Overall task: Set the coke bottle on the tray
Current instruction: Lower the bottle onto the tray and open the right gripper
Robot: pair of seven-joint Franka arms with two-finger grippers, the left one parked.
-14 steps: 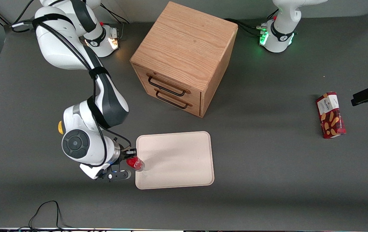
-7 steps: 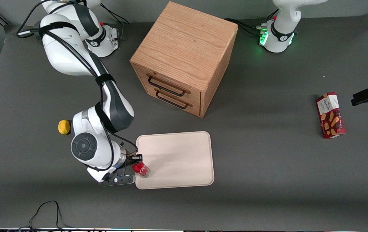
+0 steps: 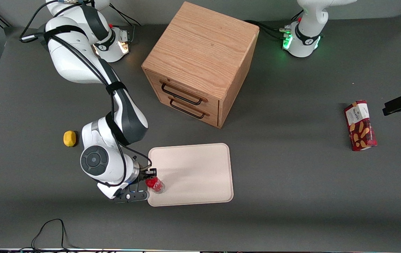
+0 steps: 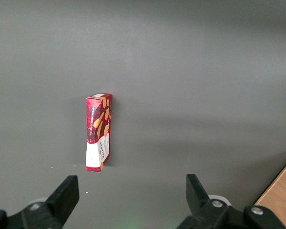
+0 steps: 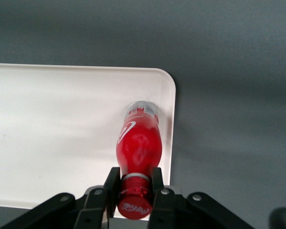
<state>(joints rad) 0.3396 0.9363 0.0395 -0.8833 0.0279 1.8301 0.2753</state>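
The small red coke bottle (image 3: 154, 185) stands over the corner of the cream-white tray (image 3: 200, 168) nearest the front camera, at the working arm's end. My gripper (image 3: 150, 180) is shut on its neck just under the red cap. In the right wrist view the gripper (image 5: 134, 183) clamps the neck, the bottle (image 5: 138, 145) points down at the tray (image 5: 62, 124), and its clear base is close to the tray's rim. I cannot tell whether the base touches the tray.
A wooden drawer cabinet (image 3: 200, 63) stands farther from the front camera than the tray. A small yellow object (image 3: 69, 138) lies beside the working arm. A red biscuit box (image 3: 360, 125) lies toward the parked arm's end and shows in the left wrist view (image 4: 98, 132).
My gripper has lowered the bottle a little and moved it slightly inward over the tray's near corner; the arm shifted toward the tray, uncovering the yellow object.
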